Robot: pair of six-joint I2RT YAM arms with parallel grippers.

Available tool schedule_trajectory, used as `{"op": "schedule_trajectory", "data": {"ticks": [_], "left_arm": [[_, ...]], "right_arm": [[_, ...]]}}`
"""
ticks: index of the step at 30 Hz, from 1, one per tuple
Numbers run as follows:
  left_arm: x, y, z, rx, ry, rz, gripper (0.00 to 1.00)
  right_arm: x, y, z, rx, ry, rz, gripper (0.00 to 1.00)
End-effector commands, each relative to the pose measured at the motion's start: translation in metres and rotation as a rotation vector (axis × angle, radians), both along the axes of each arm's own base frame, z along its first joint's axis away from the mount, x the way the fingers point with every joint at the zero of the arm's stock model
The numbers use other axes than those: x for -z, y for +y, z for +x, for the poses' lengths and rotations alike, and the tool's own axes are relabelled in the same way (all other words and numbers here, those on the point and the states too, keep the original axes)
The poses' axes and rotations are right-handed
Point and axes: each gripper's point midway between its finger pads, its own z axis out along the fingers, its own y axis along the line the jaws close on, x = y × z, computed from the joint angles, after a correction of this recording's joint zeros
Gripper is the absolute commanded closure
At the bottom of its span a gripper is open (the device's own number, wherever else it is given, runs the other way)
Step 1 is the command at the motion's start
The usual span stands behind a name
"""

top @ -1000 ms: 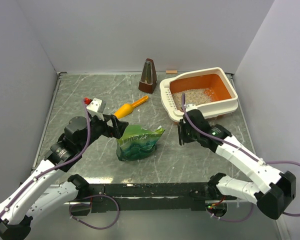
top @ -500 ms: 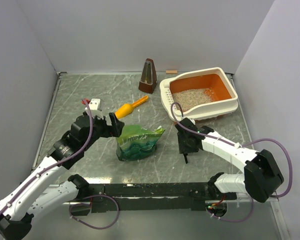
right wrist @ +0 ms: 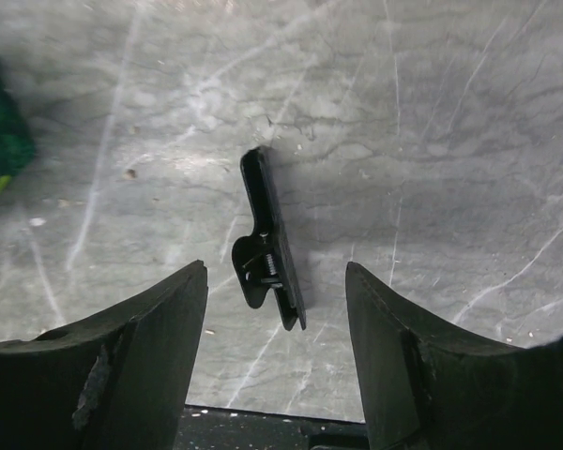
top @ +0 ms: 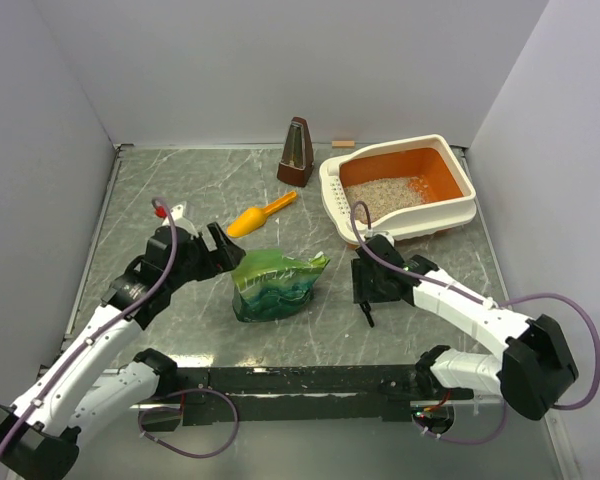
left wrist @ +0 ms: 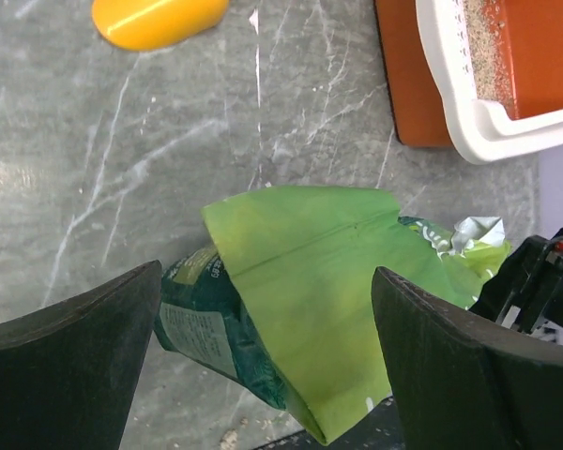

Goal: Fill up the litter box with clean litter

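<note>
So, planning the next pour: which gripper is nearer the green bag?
Left. The left gripper is just left of the bag; the right gripper is farther right, above a clip.

L gripper (top: 224,251) wide open, R gripper (top: 365,292) jaws apart.

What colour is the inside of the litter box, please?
Orange inside the litter box, clearest in top view.

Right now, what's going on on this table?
Two robot arms are working on filling the litter box, which already holds some clean litter. The left gripper, jaws wide open, is at the green bag standing mid-table. The right gripper hangs with jaws open over a black clip lying on the table, not touching it.
</note>
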Motion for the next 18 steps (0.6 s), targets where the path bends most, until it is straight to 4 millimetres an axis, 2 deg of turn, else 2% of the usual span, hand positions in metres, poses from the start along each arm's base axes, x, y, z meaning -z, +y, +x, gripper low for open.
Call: {"op": "schedule_trajectory", "data": {"ticks": [1, 7, 12, 18], "left_arm": [[0.009, -0.007, -0.011, 0.036, 0.101, -0.112, 0.03], [0.027, -0.023, -0.017, 0.090, 0.207, -0.241, 0.03], [0.025, -0.035, -0.016, 0.124, 0.231, -0.353, 0.03], [0.015, -0.036, -0.005, 0.121, 0.184, -0.360, 0.03]], "right_arm": [[-0.018, 0.007, 0.008, -0.027, -0.073, 0.061, 0.32], [-0.016, 0.007, 0.003, -0.043, -0.086, 0.080, 0.31], [-0.017, 0.014, -0.003, -0.061, -0.097, 0.148, 0.31], [-0.007, 0.018, -0.013, -0.070, -0.081, 0.196, 0.31]]}}
